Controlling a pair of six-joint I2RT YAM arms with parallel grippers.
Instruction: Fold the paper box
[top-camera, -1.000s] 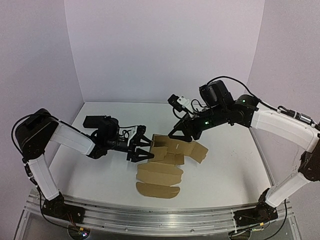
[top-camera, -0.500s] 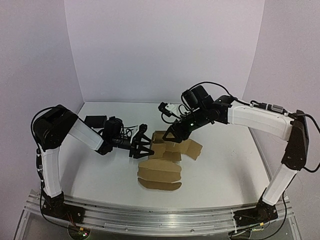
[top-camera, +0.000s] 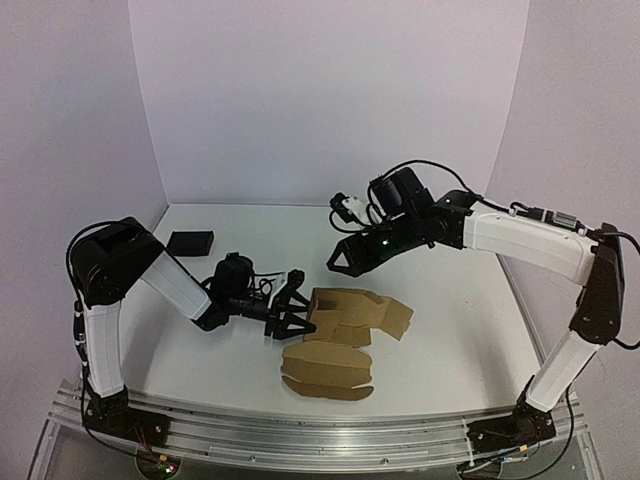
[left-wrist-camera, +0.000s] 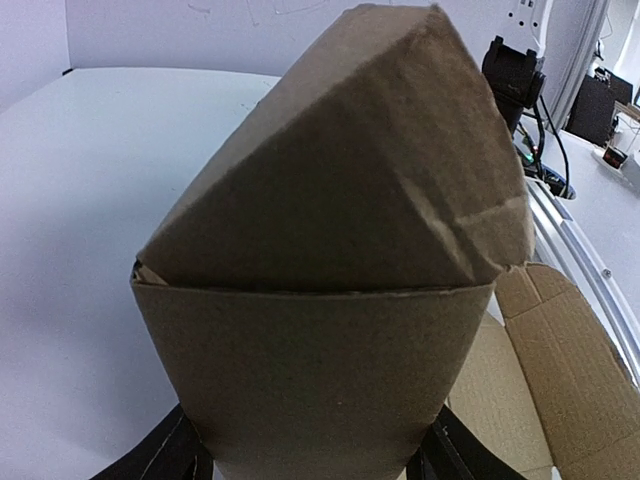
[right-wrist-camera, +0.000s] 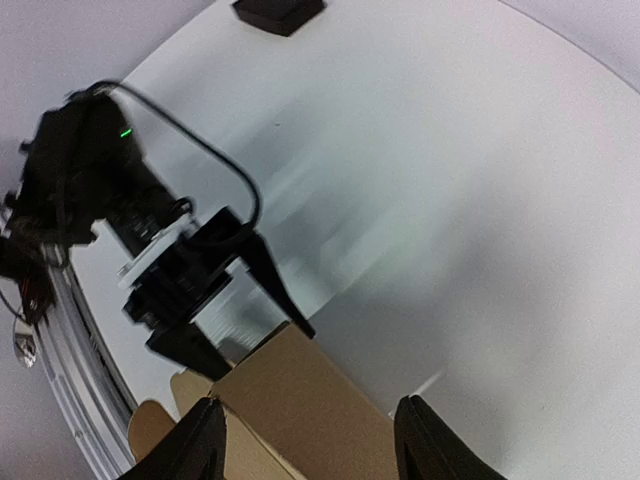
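Partly folded brown cardboard paper box at centre of white table, left end clamped by left gripper; right gripper raised behind it, fingers parted, empty.

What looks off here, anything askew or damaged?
Nothing torn or spilled. The paper box is lopsided: one end stands folded up between the left gripper's jaws, while its rounded flaps lie flat toward the near edge. The right gripper hangs open above it, not touching. A small black block sits apart, far left.
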